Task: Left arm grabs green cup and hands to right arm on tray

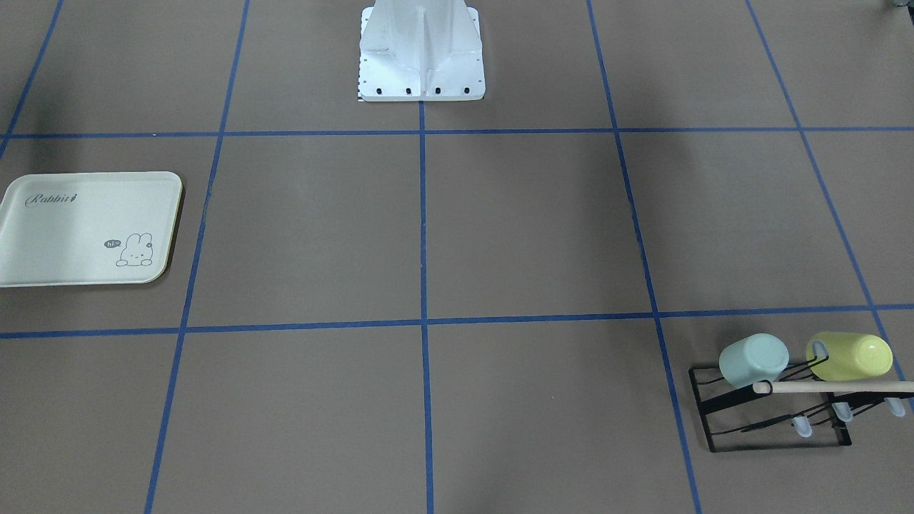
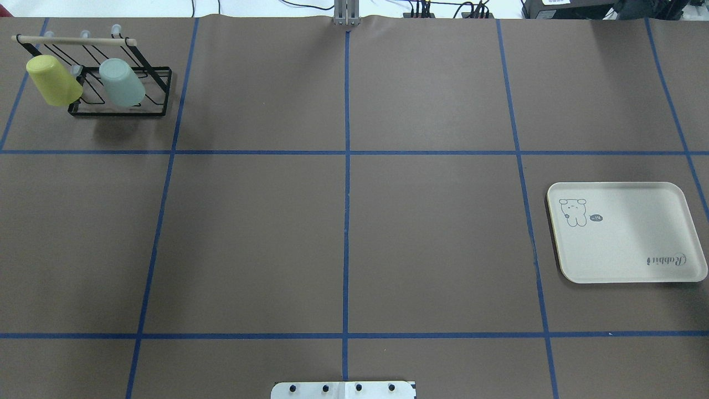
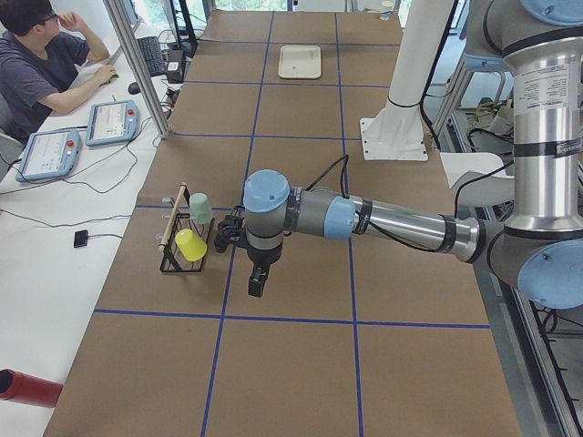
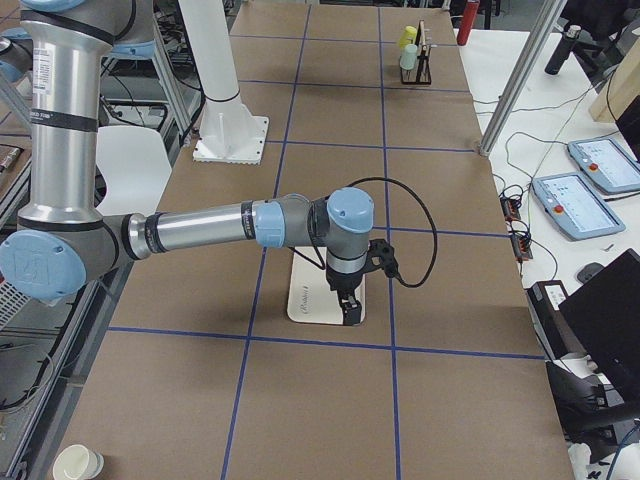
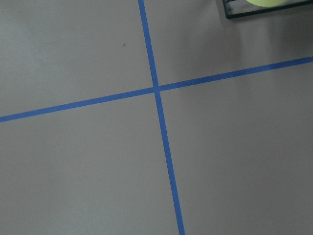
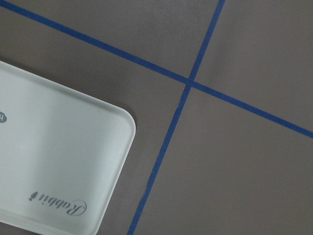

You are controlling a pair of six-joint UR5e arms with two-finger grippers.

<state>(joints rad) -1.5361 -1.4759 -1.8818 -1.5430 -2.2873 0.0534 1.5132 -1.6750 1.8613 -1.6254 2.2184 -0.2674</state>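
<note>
The pale mint-green cup (image 2: pixel 122 83) hangs mouth-down on a black wire rack (image 2: pixel 118 112) at the table's far left; it also shows in the front view (image 1: pixel 751 360) and the left side view (image 3: pixel 200 208). The cream "Rabbit" tray (image 2: pixel 626 233) lies empty at the right, also in the right wrist view (image 6: pixel 49 161). The left gripper (image 3: pixel 254 284) hangs above the table just beside the rack, apart from the cup. The right gripper (image 4: pixel 348 312) hangs beside the tray (image 4: pixel 310 300), past its outer end. Both grippers show only in side views, so I cannot tell if they are open or shut.
A yellow-green cup (image 2: pixel 54 81) hangs on the same rack next to the green one, under a wooden bar (image 2: pixel 72 40). A white post stands at the middle of the table's edge. A seated operator (image 3: pixel 41 55) and tablets are beside the table.
</note>
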